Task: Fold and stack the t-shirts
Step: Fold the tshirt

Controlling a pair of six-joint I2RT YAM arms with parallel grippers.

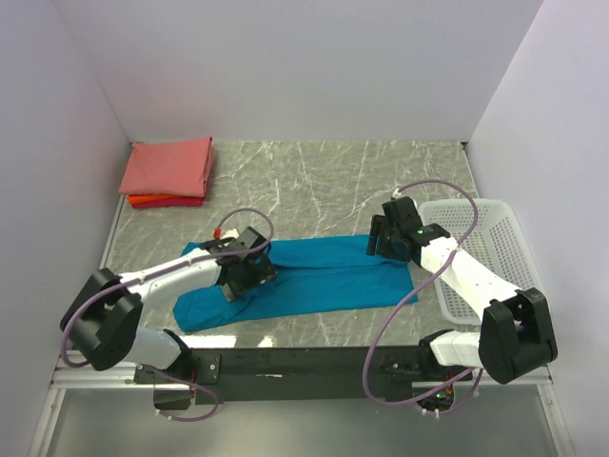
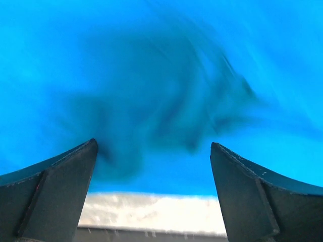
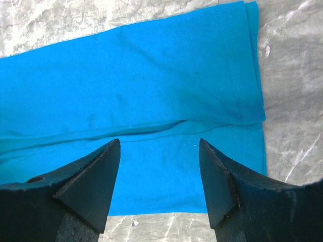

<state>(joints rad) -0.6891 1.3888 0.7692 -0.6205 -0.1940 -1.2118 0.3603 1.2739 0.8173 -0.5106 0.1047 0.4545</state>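
Observation:
A teal-blue t-shirt point(image 1: 314, 278) lies folded into a long strip across the middle of the marble table. My left gripper point(image 1: 249, 269) is open and hovers low over its left part; the left wrist view shows blurred blue cloth point(image 2: 166, 91) filling the frame between the fingers. My right gripper point(image 1: 385, 238) is open above the strip's right end; the right wrist view shows the hemmed end of the shirt point(image 3: 166, 96) with a fold line across it. A stack of folded shirts, salmon-pink point(image 1: 169, 167) on top and orange-red point(image 1: 152, 201) below, lies at the far left corner.
A white plastic mesh basket point(image 1: 485, 248) stands at the right edge beside my right arm. White walls close in the table on three sides. The table's near edge has a dark rail point(image 1: 304, 362) between the arm bases.

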